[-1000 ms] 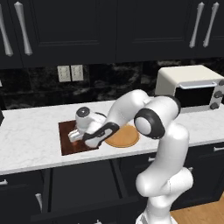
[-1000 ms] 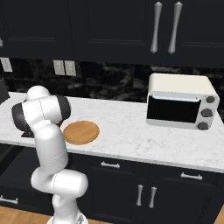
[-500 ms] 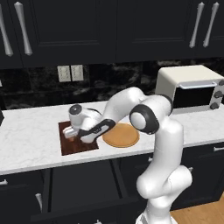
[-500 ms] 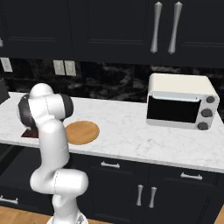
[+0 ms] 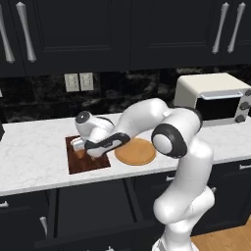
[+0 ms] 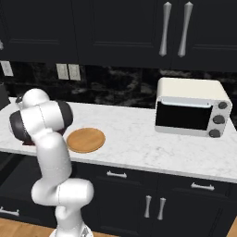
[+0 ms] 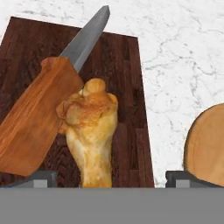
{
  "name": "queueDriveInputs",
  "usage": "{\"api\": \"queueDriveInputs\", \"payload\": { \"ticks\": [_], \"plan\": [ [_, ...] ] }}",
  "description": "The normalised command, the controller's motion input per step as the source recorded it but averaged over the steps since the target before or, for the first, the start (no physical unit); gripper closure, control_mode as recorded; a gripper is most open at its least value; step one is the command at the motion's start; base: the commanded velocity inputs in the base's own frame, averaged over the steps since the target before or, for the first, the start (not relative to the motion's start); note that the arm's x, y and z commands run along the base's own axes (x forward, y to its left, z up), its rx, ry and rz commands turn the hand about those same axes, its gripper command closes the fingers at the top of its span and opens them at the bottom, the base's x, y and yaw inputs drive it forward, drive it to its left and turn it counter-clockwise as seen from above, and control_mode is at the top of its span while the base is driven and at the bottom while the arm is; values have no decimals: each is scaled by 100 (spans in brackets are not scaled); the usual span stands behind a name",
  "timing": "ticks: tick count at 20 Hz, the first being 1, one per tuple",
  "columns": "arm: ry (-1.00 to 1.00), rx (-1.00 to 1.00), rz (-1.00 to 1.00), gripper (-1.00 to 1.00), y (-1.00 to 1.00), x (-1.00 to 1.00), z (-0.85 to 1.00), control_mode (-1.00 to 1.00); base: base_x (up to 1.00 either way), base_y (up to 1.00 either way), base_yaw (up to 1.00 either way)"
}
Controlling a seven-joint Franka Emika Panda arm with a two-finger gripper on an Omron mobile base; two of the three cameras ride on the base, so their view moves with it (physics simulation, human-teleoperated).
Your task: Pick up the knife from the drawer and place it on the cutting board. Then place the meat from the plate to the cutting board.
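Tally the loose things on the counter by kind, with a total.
Knife: 1
Meat: 1
Cutting board: 1
Plate: 1
Toaster oven: 1
Total: 5

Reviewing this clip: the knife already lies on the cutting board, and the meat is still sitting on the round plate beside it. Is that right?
Not quite. The knife does lie on the cutting board, but the meat is not on the plate: the hand view shows it over the board, right beside the knife's handle, between the gripper fingertips. The plate is bare in the left base view.
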Motion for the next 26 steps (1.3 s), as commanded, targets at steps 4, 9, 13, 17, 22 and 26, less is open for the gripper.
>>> {"api": "queueDriveInputs", "payload": {
  "ticks": [4, 9, 13, 17, 22, 26],
  "plan": [
    [-10, 1, -7, -100, -63, -94, 0, -100, 0, 0, 0],
    [-23, 3, -4, -100, -45, -100, 29, -100, 0, 0, 0],
    [-35, 4, -1, -100, -23, -96, 73, -100, 0, 0, 0],
    [-25, 14, -1, -100, -24, -69, 97, -100, 0, 0, 0],
    [-12, 18, 0, -100, -25, -36, 89, -100, 0, 0, 0],
    [-7, 14, 0, -100, -11, -8, 40, -100, 0, 0, 0]
  ]
}}
